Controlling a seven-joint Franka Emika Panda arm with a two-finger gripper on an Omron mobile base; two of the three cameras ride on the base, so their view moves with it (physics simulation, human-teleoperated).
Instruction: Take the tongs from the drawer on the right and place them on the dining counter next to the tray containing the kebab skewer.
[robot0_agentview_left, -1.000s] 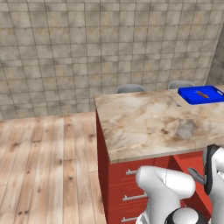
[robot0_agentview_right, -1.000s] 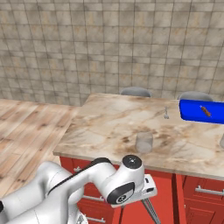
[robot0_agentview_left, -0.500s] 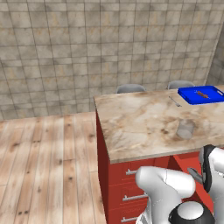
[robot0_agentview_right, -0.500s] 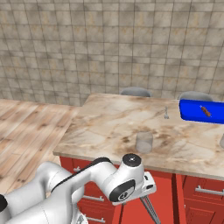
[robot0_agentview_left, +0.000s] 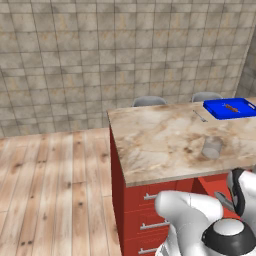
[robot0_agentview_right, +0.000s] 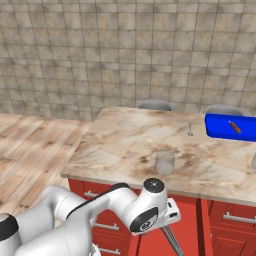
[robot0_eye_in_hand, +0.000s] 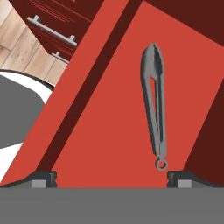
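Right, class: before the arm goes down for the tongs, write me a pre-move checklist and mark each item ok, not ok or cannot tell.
1. Drawer open, floor exposed: ok.
2. Tongs lying flat in the drawer, nothing on top: ok.
3. Gripper open, fingers spread wide: ok.
4. Tongs centred between the fingers: not ok, they lie near the right-hand fingertip in the hand view.
5. Blue tray with skewer on the dining counter: ok.
6. Bare counter beside the tray for the tongs: ok, though a small utensil and a clear cup stand nearby.
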